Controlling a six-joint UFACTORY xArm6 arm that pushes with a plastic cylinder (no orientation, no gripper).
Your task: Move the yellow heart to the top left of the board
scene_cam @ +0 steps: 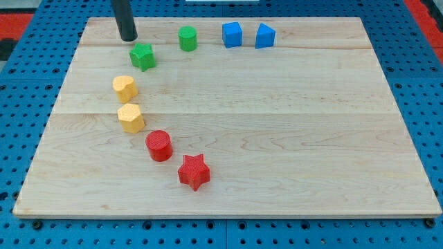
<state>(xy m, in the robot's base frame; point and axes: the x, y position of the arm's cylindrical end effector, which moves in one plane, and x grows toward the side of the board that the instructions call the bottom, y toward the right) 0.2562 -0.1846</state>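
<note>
No readable txt, labels, brands or nos. anywhere in view. Blocks, wooden board (277, 138) & the blue pegboard (28, 76) under it all plain, w/o markings or signs.

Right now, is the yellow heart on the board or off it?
On it. The yellow heart sits on the wooden board, near its left edge.

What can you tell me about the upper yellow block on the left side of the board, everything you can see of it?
The yellow heart is a small, matte, plastic-looking block with a lobed top face and upright sides. It lies flat on the wooden board at the view's left, touching nothing. A yellow hexagon-like block sits just below it with a narrow gap between them, and the green star is above and to its right. My tip stands higher still, well clear of it.
</note>
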